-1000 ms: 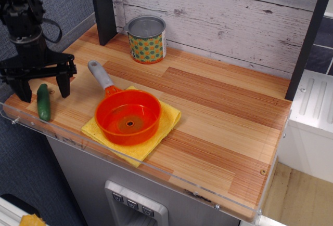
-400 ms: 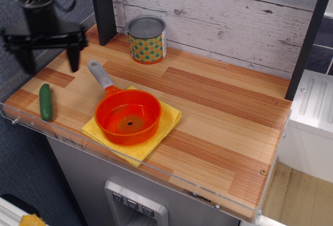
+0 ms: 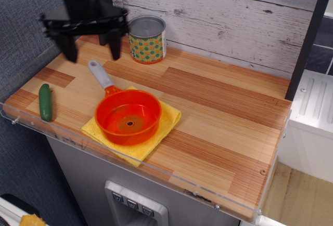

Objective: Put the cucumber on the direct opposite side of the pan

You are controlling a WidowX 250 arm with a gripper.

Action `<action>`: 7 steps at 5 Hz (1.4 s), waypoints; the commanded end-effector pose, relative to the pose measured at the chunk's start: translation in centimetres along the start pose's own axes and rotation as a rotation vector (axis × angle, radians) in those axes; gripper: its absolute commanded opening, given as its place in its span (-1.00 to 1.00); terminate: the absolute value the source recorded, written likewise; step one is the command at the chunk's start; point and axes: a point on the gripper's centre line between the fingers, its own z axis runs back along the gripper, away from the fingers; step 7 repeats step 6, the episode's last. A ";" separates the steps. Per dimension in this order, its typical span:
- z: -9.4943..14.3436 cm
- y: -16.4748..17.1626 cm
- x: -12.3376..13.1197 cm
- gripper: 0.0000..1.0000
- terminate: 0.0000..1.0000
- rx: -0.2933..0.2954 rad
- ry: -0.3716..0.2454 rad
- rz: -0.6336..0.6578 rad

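The dark green cucumber (image 3: 46, 102) lies on the wooden counter near the front left corner, left of the pan. The orange pan (image 3: 128, 117) with its grey handle (image 3: 100, 75) sits on a yellow cloth (image 3: 165, 123) at the front middle. My gripper (image 3: 91, 50) is open and empty, fingers spread wide, raised above the back left of the counter, over the tip of the pan's handle and well away from the cucumber.
A dotted metal can (image 3: 146, 39) stands at the back, just right of my gripper. A dark post (image 3: 103, 8) rises behind my gripper. A wooden plank wall backs the counter. A clear lip runs along the front edge (image 3: 130, 163).
My gripper let go of the cucumber's spot, rose from the front left corner and moved right and back toward the can. The cucumber stays where it lay.
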 end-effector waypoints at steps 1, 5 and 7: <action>5.0 -4.7 0.4 1.00 -1.00 -0.040 -0.125 -0.178; 7.9 -9.2 3.0 1.00 -1.00 -0.073 -0.213 -0.304; 7.9 -9.2 3.0 1.00 1.00 -0.073 -0.213 -0.304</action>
